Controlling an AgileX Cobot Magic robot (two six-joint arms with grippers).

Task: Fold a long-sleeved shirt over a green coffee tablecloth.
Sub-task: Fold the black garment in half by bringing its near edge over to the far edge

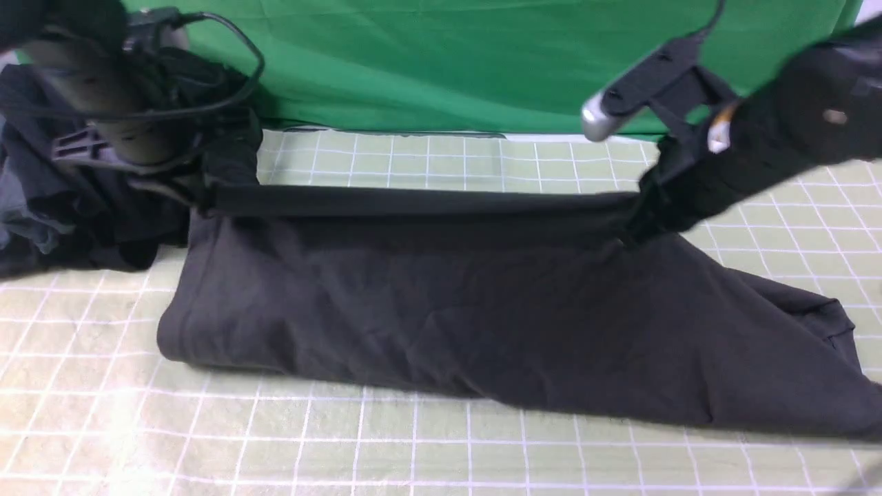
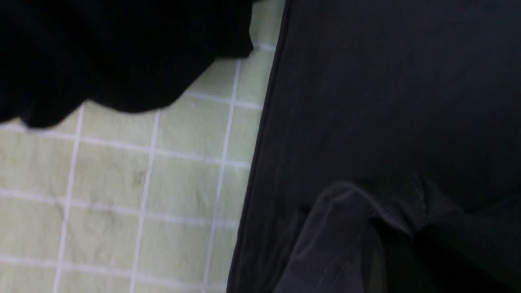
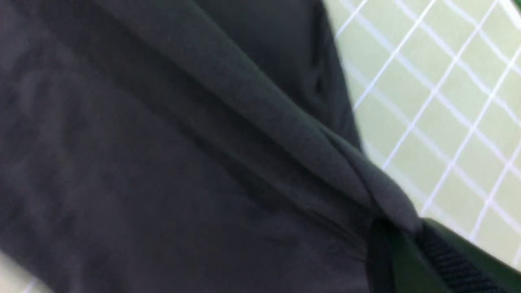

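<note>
Front view: the long-sleeved shirt point(image 1: 441, 310) hangs taut by its far edge between left pincer point(image 1: 201, 198) and right pincer point(image 1: 630, 233), both clamped on it.

Open green coffee tablecloth point(image 1: 413, 441) runs along the near side and in a strip behind the long-sleeved shirt point(image 1: 448, 310), which spans the middle. A bundle of dark garments point(image 1: 62, 220) blocks the far left, a deep-green cloth point(image 1: 448, 62) closes the back, and the left gripper point(image 1: 202, 198) and right gripper point(image 1: 630, 233) pinch the shirt's raised far edge at its ends.
</note>
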